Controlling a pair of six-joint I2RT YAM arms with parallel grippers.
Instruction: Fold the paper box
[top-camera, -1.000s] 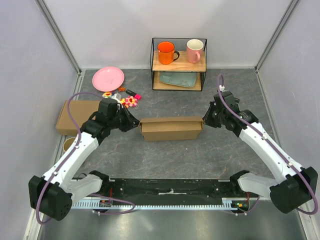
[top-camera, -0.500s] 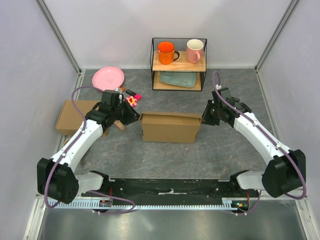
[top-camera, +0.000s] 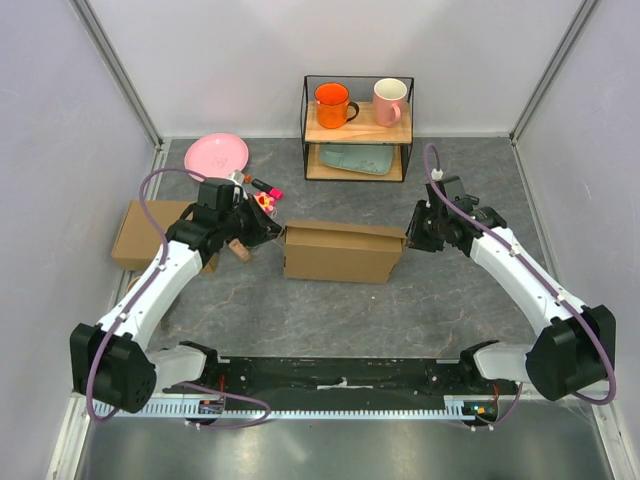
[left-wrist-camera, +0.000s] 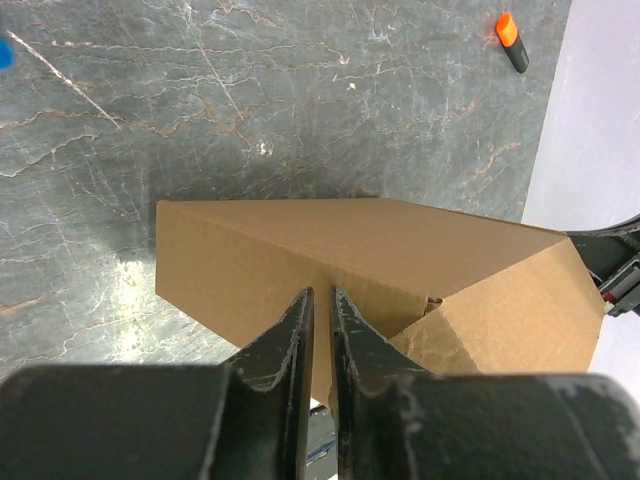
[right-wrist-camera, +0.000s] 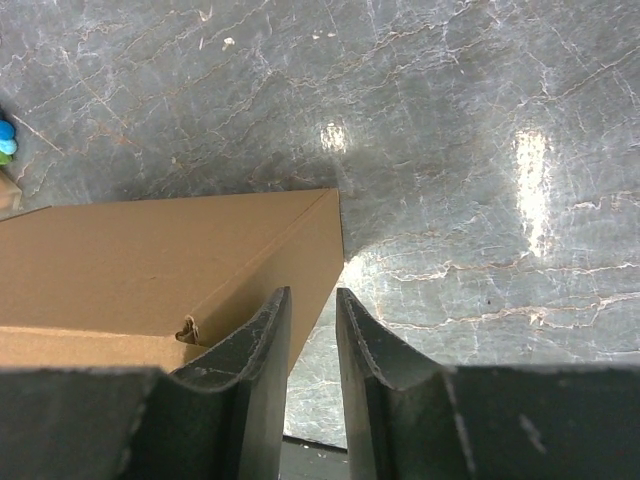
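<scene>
The paper box (top-camera: 340, 252) sits mid-table, its long side running left to right. My left gripper (top-camera: 272, 232) meets its left end, jaws a slit apart. I cannot tell if they pinch cardboard. My right gripper (top-camera: 410, 238) is just outside the right end wall, narrowly parted, with no wall between its fingers.

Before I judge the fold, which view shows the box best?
Top external: the whole box shows, every edge in frame. Left wrist sees it foreshortened from one end; right wrist catches the right end and much of the top, the rest cut off by the frame.
</scene>
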